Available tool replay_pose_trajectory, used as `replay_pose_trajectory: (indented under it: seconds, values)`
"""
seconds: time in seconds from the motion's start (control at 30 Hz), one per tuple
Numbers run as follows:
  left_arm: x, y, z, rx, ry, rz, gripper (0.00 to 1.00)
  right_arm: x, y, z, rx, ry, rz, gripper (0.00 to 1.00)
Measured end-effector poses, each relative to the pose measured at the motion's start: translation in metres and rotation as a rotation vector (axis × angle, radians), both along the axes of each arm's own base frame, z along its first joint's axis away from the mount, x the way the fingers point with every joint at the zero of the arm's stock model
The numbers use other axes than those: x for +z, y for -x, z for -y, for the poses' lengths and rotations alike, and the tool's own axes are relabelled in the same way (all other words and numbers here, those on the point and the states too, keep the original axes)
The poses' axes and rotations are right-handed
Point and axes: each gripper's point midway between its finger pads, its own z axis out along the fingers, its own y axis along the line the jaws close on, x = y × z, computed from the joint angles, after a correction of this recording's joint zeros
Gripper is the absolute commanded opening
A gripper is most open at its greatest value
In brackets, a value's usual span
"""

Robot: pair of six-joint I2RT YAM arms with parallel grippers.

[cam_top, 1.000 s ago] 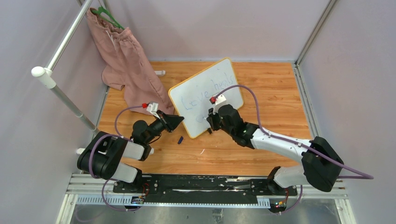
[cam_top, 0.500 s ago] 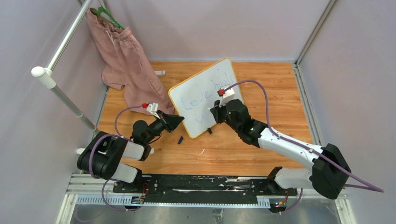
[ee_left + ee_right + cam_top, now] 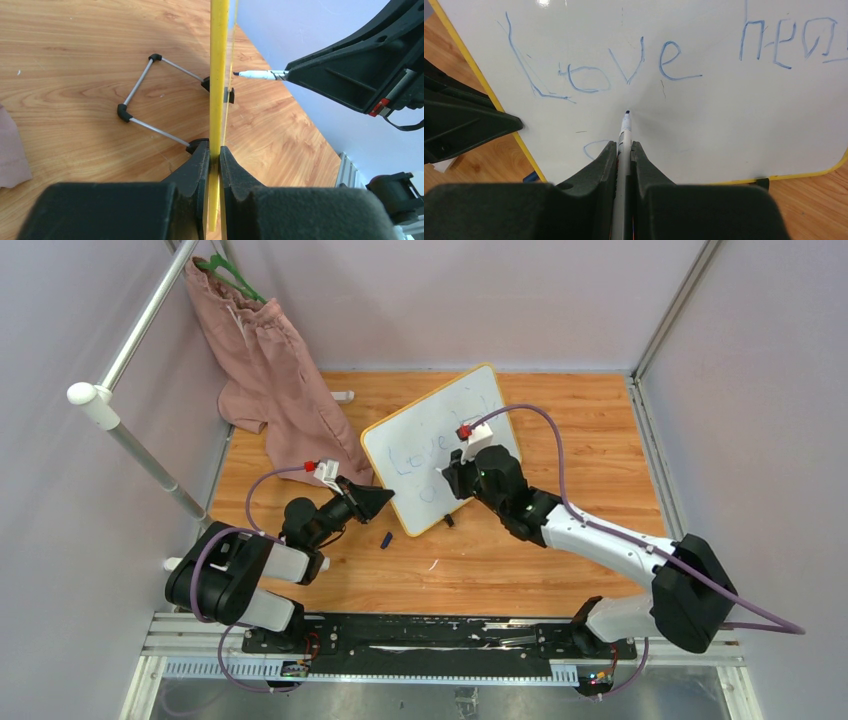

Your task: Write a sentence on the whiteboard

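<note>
Wooden table [image 3: 600, 420] at centre; lilac walls [image 3: 450, 300] behind and beside; pink cloth [image 3: 275, 380] hanging from rail [image 3: 150, 310], upper left.

The whiteboard [image 3: 734, 130] carried the sentence [image 3: 624, 67] in thin blue handwriting. Its first word read "Love", and to the right a second word began "hea", with its end cut off at the edge of the right wrist view. Below "Love" stood a rounded blue loop, readable as an "O".
</note>
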Motion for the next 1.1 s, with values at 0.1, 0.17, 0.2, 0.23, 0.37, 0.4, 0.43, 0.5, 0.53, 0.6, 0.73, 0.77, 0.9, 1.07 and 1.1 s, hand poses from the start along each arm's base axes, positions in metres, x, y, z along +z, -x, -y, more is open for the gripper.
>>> replay_pose_trajectory:
  seconds: [0.1,0.17,0.2,0.23,0.37,0.4,0.43,0.5,0.53,0.6,0.73,0.77,0.9,1.07,1.1]
  values:
    - [0.000,0.000,0.000,0.000,0.000,0.000,0.00,-0.005,0.000,-0.001,0.002,0.008,-0.008,0.00]
    - [0.000,0.000,0.000,0.000,0.000,0.000,0.00,-0.007,-0.001,-0.001,0.001,0.013,-0.013,0.00]
    - [0.000,0.000,0.000,0.000,0.000,0.000,0.00,-0.008,-0.001,-0.001,0.002,0.014,-0.015,0.00]
    - [0.000,0.000,0.000,0.000,0.000,0.000,0.00,-0.009,-0.001,-0.002,0.002,0.016,-0.017,0.00]
    - [0.000,0.000,0.000,0.000,0.000,0.000,0.00,-0.010,-0.001,-0.002,0.001,0.018,-0.018,0.00]
    - [0.000,0.000,0.000,0.000,0.000,0.000,0.00,-0.011,-0.001,-0.002,0.001,0.018,-0.019,0.00]
    - [0.000,0.000,0.000,0.000,0.000,-0.001,0.00,-0.011,-0.001,-0.002,0.001,0.017,-0.018,0.00]
    - [0.000,0.000,0.000,0.001,0.000,-0.001,0.00,-0.013,-0.001,-0.002,0.001,0.016,-0.019,0.00]
    - [0.000,0.000,0.000,0.001,0.000,-0.001,0.00,-0.014,-0.001,-0.001,0.000,0.015,-0.020,0.00]
    - [0.000,0.000,0.000,0.002,0.000,-0.001,0.00,-0.018,0.001,0.000,-0.001,0.015,-0.027,0.00]
    - [0.000,0.000,0.000,0.004,0.000,-0.002,0.00,-0.028,0.006,0.004,-0.007,0.016,-0.051,0.00]
    - [0.000,0.000,0.000,0.003,0.000,-0.002,0.00,-0.032,0.008,0.006,-0.008,0.018,-0.057,0.00]
    - [0.000,0.000,0.000,0.004,0.000,-0.002,0.00,-0.042,0.013,0.010,-0.010,0.023,-0.082,0.00]
    - [0.000,0.000,0.000,0.003,0.000,-0.002,0.00,-0.046,0.016,0.011,-0.010,0.023,-0.092,0.00]
    - [0.000,0.000,0.000,0.003,0.000,-0.002,0.00,-0.047,0.016,0.012,-0.010,0.024,-0.095,0.00]
